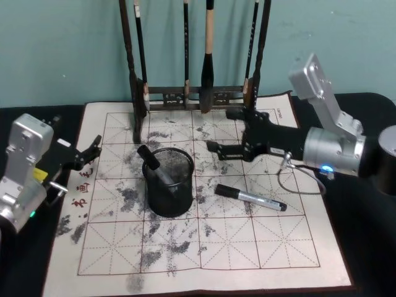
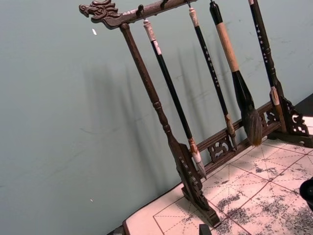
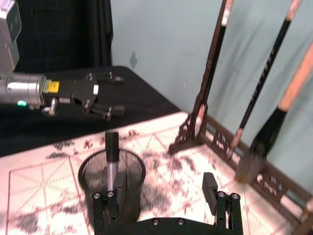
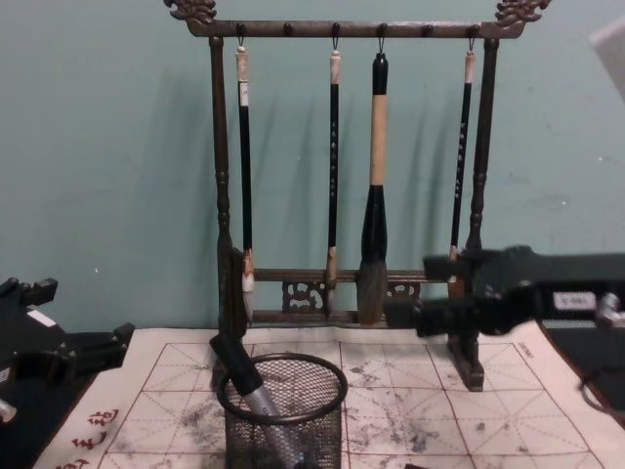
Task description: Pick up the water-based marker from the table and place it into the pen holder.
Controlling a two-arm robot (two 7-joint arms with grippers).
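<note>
Right gripper (image 1: 221, 131) is hovering spread and empty far-right of the pen holder (image 1: 168, 185); left gripper (image 3: 115, 94) is idling spread at left. One marker (image 1: 154, 164) is leaning inside it, another marker (image 1: 250, 197) lying just right.

Cream mat (image 1: 266, 247) with a red grid and black ink smudges, on a black table (image 1: 365, 260) before a teal wall (image 1: 62, 49). The pen holder (image 1: 167, 192) is black wire mesh; the marker inside it (image 1: 154, 166) and the marker on the mat (image 1: 250, 198) are black with grey barrels.
</note>
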